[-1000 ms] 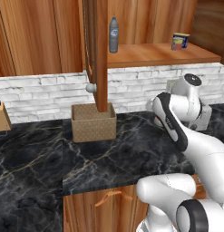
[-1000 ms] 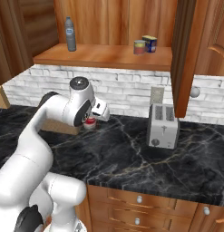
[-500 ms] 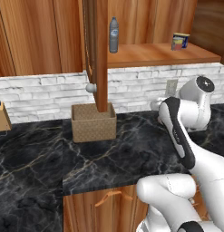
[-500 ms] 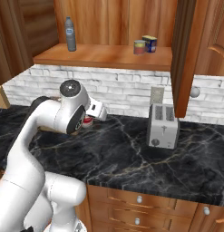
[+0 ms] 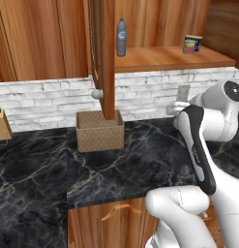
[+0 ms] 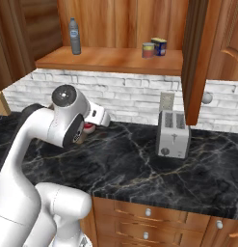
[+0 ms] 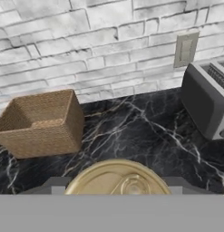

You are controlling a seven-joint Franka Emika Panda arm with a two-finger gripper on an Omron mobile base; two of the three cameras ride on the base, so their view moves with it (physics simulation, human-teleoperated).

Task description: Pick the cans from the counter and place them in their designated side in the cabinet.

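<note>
The gripper (image 7: 117,192) is clamped on the red can (image 7: 118,179), whose pale gold lid sits between the two dark finger tips (image 7: 52,186) at six o'clock of the hand view. In the right base view a sliver of that can's red shows at about nine o'clock, tucked just behind the wrist; the jaws themselves are hidden there by the arm.

Beyond the can the hand camera looks over the black marble counter (image 7: 131,131), with the woven basket (image 7: 41,122) at nine o'clock, the toaster (image 7: 206,102) at three o'clock and the white brick wall behind them.

As for progress, one orange-red can (image 6: 148,49) stands on the cabinet (image 6: 115,60) shelf at one o'clock of the right base view, touching or just beside the blue tin (image 6: 160,46); a clear bottle (image 6: 74,36) stands well apart at eleven o'clock. I judge that one can is stowed and the held one is left to be raised and set on its side of the shelf.

The arm is folded: the elbow is bent sharply, the forearm runs toward the wall and the hand is held low above the counter, roughly level.
</note>
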